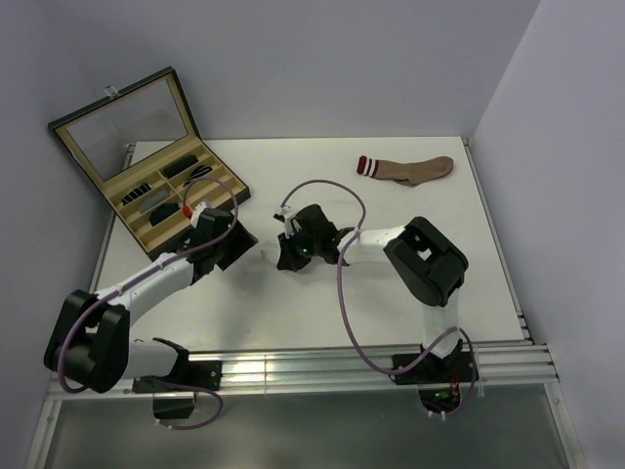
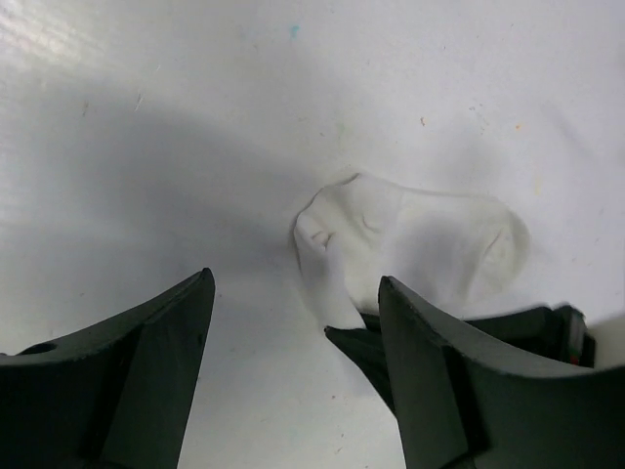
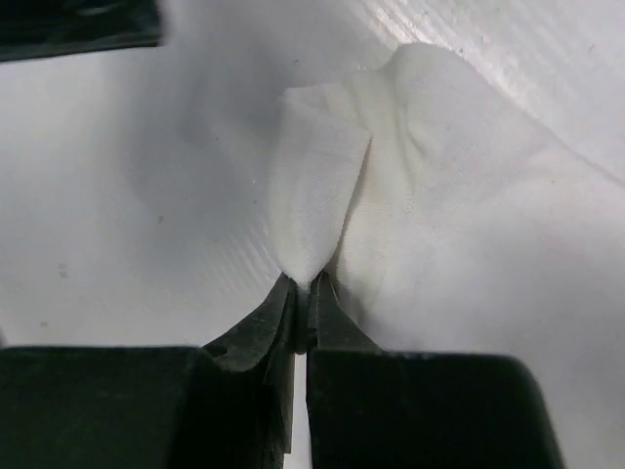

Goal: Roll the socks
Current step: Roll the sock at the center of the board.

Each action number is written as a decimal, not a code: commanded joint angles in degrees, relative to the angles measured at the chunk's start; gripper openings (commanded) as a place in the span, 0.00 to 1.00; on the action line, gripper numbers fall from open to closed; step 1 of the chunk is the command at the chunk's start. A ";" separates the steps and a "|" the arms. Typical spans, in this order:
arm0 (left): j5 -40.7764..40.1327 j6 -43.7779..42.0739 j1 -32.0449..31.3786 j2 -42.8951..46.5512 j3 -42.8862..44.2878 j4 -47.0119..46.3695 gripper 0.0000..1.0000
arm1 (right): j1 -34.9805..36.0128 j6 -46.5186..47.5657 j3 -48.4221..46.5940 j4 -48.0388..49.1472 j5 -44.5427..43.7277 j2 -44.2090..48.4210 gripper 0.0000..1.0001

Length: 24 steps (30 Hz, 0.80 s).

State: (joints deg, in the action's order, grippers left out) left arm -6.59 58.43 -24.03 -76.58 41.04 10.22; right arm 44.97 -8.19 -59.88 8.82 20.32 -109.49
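A white sock [image 3: 430,186] lies crumpled on the white table. My right gripper [image 3: 309,293] is shut on a pinched fold at its near edge, and that fold stands up from the table. My left gripper [image 2: 295,279] hangs open just left of the sock [image 2: 420,239], with nothing between its fingers. The right gripper's dark fingertips [image 2: 363,344] show under the sock's near edge. In the top view the left gripper [image 1: 244,244] and the right gripper [image 1: 285,254] face each other at mid-table. A brown sock [image 1: 408,168] with a red-and-white cuff lies flat at the back right.
An open dark case [image 1: 146,166] with tan compartments stands at the back left, lid raised, several dark items inside. Grey walls close the table at the back and both sides. A metal rail [image 1: 322,366] runs along the near edge.
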 commanded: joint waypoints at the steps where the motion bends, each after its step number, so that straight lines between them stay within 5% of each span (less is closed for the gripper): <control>1: -1.15 4.49 0.13 4.59 -3.94 -7.31 0.74 | -3.13 -8.67 -1.74 1.28 12.71 -3.17 0.00; 14: 7.38 6.17 -0.23 0.74 -10.19 -17.95 0.67 | -11.92 -36.96 2.39 20.95 30.13 -12.58 0.00; 24: 8.52 5.46 -2.07 -5.51 -8.96 -20.41 0.61 | -14.21 -42.35 5.03 23.35 29.69 -15.05 0.00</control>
State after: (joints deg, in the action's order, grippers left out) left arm 0.95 63.96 -25.50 -80.77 31.14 -7.07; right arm 31.53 -48.84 -56.16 32.34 51.13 -122.83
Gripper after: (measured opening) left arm 0.620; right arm 0.042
